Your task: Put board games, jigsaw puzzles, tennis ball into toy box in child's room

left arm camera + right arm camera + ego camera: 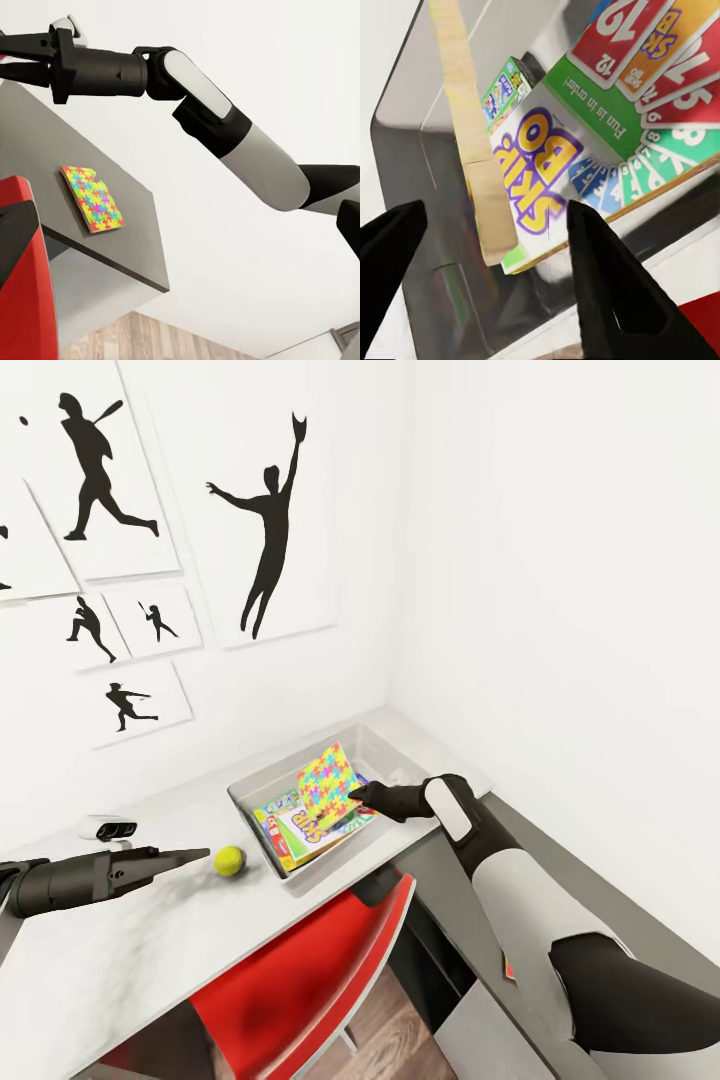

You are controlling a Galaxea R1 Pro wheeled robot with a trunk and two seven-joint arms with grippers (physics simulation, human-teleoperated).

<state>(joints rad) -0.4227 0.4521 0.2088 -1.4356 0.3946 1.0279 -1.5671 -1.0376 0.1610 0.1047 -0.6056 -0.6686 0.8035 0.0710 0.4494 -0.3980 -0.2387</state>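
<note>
Across the pale table under the wall of baseball-player silhouette pictures, the scene is running from the desk top down to the ball. Near the table's far corner, the toy box is sitting with game boxes stacked flat inside; the Skip-Bo board game is lying uppermost among them, with a green-edged game box beside it. One jigsaw puzzle is standing tilted in the box, and its thin edge is passing close to the right gripper, whose fingers are standing spread with nothing between them just above the game boxes. A second jigsaw puzzle is lying flat on the lower dark grey top. The left gripper is pointing along the table at the tennis ball, just short of it; whether its fingers are parted cannot be told from these views. The ball is resting on the table just beside the toy box's near wall, still outside it. As a judgement, the ball is light, springy and fuzzy, so the pads are likely to grip well, but it is prone to rolling when nudged. Take hold across its widest part, fingers straddling it before pressing together.
</note>
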